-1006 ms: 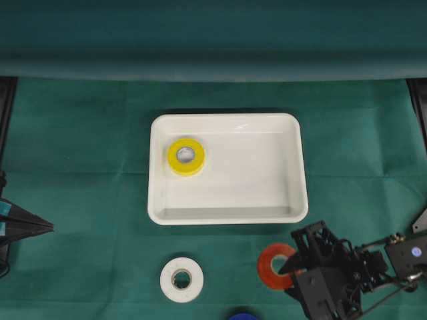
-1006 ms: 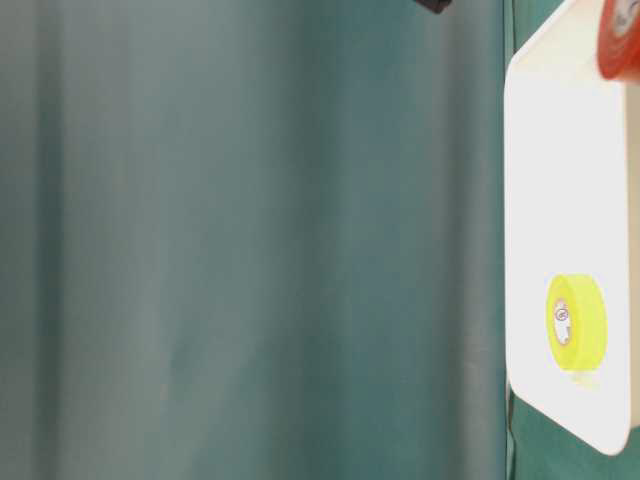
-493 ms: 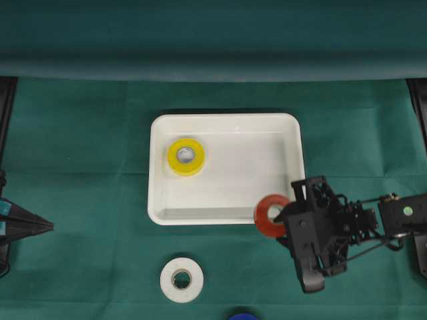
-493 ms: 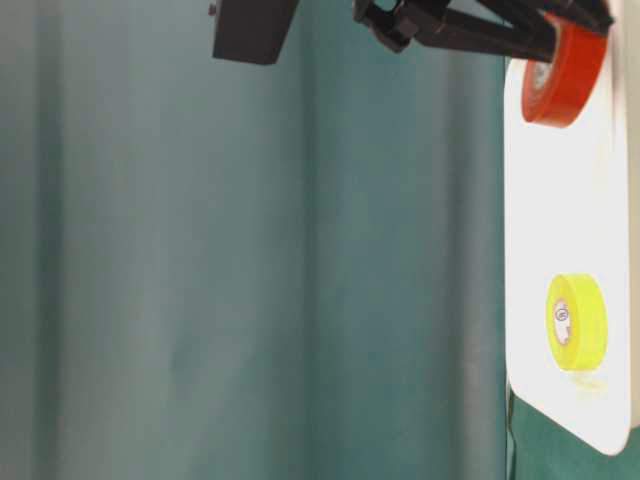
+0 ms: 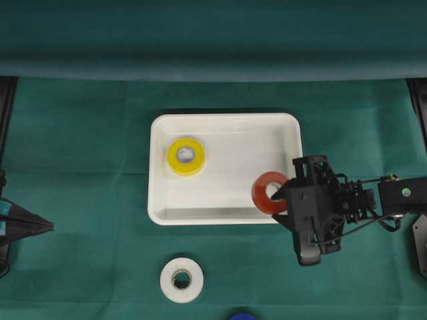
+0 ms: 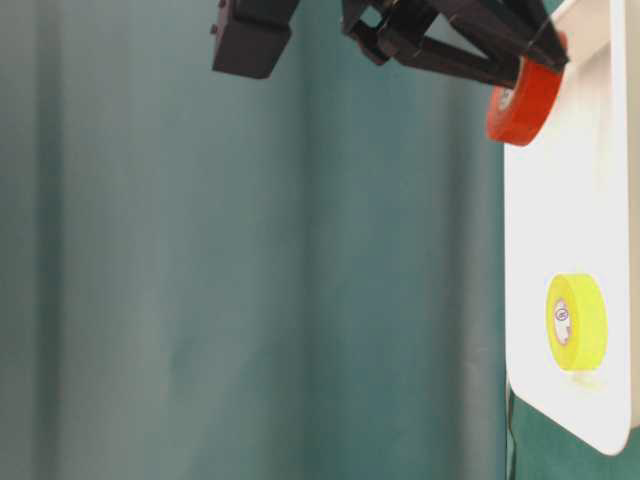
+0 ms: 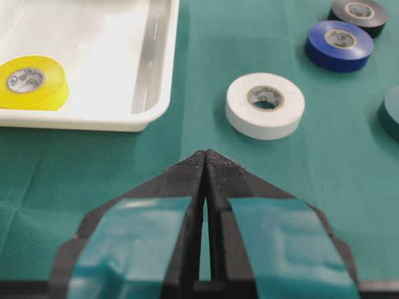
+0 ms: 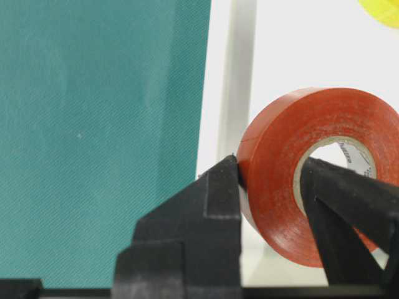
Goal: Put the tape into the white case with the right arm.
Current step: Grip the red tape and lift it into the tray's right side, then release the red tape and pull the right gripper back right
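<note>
Overhead exterior view is showing the red tape roll (image 5: 268, 193) hanging over the near right corner of the white case (image 5: 225, 121), clamped in the right gripper (image 5: 281, 195). One finger is passing through the core and the other is pressing on the outer face, so the gripper is pinching one wall of the ring; the right wrist view is showing this grip closely, with the roll (image 8: 312, 171) standing on edge above the case rim (image 8: 240, 62). The roll is looking light and stiff, with a smooth wound surface that could slide between the fingers, so a pinch across the wall through the core is seeming the surest hold. It is not yet resting on the case floor.

Inside the case, toward its far left part, a yellow roll (image 5: 186, 156) is lying flat. Just outside the case's near rim, on the green counter (image 5: 80, 133), a white roll (image 5: 181, 279) is lying flat, and the left wrist view is showing a blue roll (image 7: 338, 45) and a black roll (image 7: 358, 15) beyond it. Well to the left of the case, the left gripper (image 7: 205, 163) is sitting with its taped fingers pressed together, holding nothing.
</note>
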`<action>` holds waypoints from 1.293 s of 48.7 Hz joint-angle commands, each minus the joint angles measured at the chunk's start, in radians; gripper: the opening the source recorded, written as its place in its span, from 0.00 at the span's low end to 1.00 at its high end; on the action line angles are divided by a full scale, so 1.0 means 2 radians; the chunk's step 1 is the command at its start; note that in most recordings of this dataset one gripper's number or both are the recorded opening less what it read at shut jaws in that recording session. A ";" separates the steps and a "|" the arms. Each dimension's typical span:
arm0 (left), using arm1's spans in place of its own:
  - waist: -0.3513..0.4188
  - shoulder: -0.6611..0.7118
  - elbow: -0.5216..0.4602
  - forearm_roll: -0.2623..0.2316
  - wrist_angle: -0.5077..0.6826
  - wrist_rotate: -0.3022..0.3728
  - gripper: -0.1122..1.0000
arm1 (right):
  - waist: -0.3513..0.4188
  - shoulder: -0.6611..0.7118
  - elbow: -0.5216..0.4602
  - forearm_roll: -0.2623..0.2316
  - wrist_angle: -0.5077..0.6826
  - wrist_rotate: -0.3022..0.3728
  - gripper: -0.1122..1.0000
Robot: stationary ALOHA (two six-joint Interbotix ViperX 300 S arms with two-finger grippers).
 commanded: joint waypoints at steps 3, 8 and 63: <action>0.001 0.004 -0.004 -0.001 -0.008 0.001 0.10 | -0.002 -0.012 0.002 -0.002 -0.012 0.001 0.13; 0.002 0.004 -0.002 -0.001 -0.010 0.001 0.10 | -0.002 -0.012 0.007 -0.001 -0.014 0.000 0.28; 0.003 0.004 -0.002 -0.001 -0.010 0.001 0.10 | -0.002 -0.199 0.148 -0.001 -0.011 0.061 0.79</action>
